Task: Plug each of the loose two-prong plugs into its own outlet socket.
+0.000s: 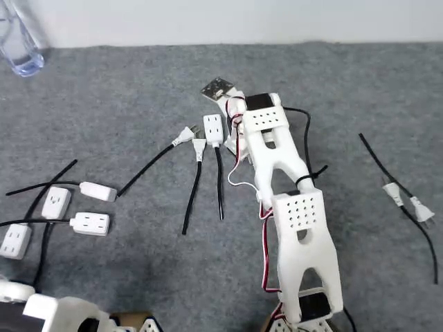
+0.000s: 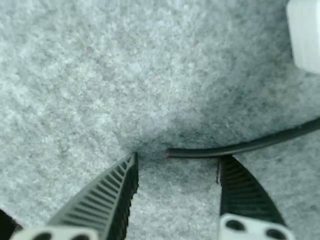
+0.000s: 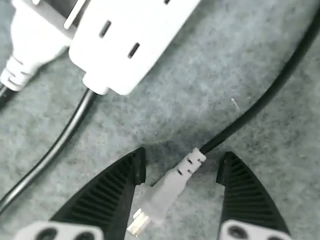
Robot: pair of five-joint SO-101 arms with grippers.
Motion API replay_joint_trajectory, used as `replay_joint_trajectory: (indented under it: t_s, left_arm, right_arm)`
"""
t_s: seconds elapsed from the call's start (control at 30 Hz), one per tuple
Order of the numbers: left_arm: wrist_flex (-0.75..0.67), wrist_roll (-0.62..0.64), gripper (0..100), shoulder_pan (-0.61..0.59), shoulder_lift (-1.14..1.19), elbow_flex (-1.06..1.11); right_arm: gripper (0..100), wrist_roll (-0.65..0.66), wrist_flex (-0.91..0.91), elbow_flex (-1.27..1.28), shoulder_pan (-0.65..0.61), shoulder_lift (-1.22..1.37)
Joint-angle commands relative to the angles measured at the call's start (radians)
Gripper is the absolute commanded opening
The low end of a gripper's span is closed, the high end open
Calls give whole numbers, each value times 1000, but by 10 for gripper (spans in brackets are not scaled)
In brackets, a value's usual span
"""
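Grey felt worktop (image 1: 104, 90): right gripper (image 3: 182, 162) part open, straddling plug (image 3: 165, 192) beside outlet socket (image 3: 135, 40). Left gripper (image 2: 177, 162) hanging wide over black cable (image 2: 240, 147).

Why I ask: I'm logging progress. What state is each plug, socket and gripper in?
White two-prong plug on black cord: lying loose, unplugged.
Right gripper: open, astride that plug.
White plastic outlet socket: visible slots empty.
Left gripper: open, at a black cord's end.
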Motion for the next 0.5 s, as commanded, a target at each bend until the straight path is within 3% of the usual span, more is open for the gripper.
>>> replay_joint_trajectory:
  t_s: [0.0, 0.07, 0.47]
  left_arm:
    - [-23, -11, 254, 40, 5, 18]
    - [-23, -11, 254, 40, 5, 18]
    - [-23, -11, 254, 40, 8, 16]
  right_arm:
    - [166, 12, 77, -138, 25, 30]
    - [111, 14, 110, -192, 33, 56]
    - [116, 14, 268, -397, 119, 133]
